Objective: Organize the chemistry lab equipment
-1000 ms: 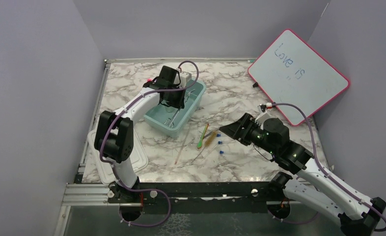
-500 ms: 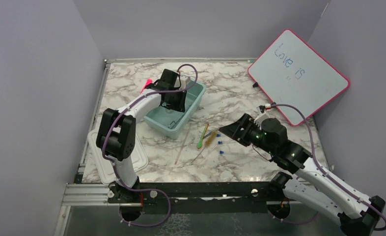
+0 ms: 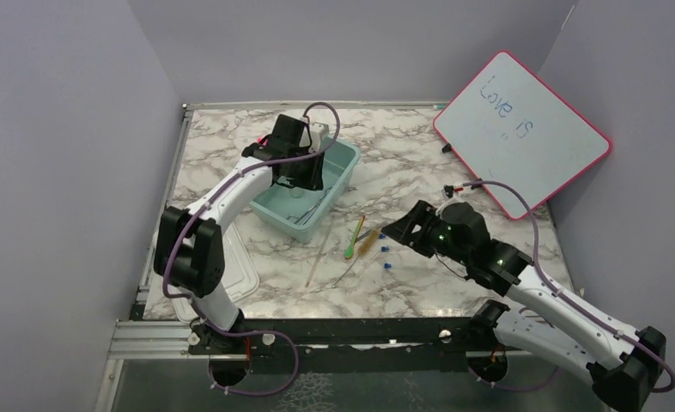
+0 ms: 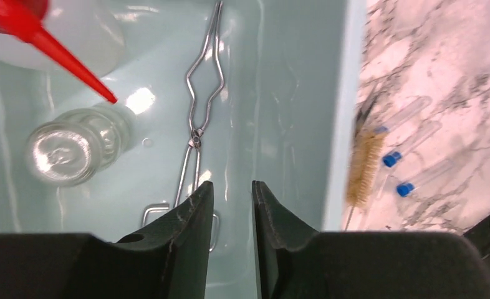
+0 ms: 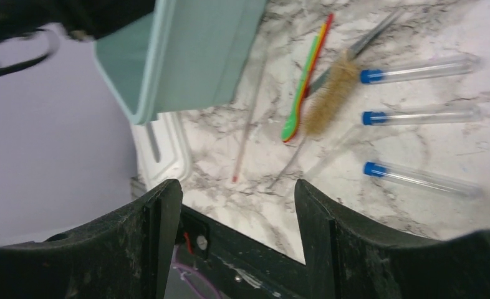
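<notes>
**Left hand** (image 4: 232,185): fingers parted by a narrow gap, nothing between them, poised over the floor of the teal bin (image 4: 341,124). Directly ahead of the fingertips lay the metal tongs (image 4: 202,93). Ahead and to the left were the clear glass vessel (image 4: 65,152) and the red-spouted wash bottle.

**Right hand** (image 5: 236,187): spread wide, empty, above the counter (image 5: 417,143). Ahead of it lay three blue-capped tubes (image 5: 417,67), the wire brush (image 5: 330,93), the green-handled tool (image 5: 295,118) and the thin clear rod (image 5: 250,124), none yet binned.

**Assessment:** I judged that the left hand should rise straight out without snagging the tongs. The right hand should take one item only, closing across its length. The tubes looked liable to roll, so I would favour the nearest tube, which lay apart from the rest.

**Limitations:** The frame cut off part of the wash bottle. The tongs' near end sat behind the left fingers. The right wrist view was blurred, and I could not tell whether brush and tool touched.
</notes>
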Available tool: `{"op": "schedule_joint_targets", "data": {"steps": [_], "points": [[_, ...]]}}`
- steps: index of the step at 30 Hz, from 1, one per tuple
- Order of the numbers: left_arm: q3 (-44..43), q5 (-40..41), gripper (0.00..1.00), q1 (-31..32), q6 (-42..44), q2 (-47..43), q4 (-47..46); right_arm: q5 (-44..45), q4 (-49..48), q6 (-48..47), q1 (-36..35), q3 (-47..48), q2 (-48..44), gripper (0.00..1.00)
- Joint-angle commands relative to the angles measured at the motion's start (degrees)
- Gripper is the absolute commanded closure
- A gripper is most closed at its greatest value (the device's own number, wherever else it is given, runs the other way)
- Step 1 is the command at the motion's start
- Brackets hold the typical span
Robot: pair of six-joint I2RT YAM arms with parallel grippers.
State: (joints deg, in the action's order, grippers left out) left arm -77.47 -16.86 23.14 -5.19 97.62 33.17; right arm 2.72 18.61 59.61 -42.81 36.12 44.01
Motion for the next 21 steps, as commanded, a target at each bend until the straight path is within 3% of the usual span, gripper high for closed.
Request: {"op": "schedule_joint_targets", "data": {"steps": [1, 8, 15, 21], "points": [[-1.54, 1.85, 0.66, 0.58, -1.78, -10.77, 0.44, 3.26, 4.95, -4.49, -0.44, 2.33, 5.72, 0.31], [6.69, 1.97, 0.55, 0.86, -4.62, -25.34, -2.77, -0.13, 1.52, -6.07, -0.89, 2.89, 19.1, 0.47], [23.6, -1.78, 0.47, 0.95, -9.04, -42.88, -16.07, 1.85, -2.66, -2.27, -5.53, 4.25, 28.47, 0.49], [35.99, -2.73, 0.43, 0.97, -12.03, -54.81, -26.92, 8.54, -0.92, 3.06, -11.36, 9.15, 35.98, 0.52]]}}
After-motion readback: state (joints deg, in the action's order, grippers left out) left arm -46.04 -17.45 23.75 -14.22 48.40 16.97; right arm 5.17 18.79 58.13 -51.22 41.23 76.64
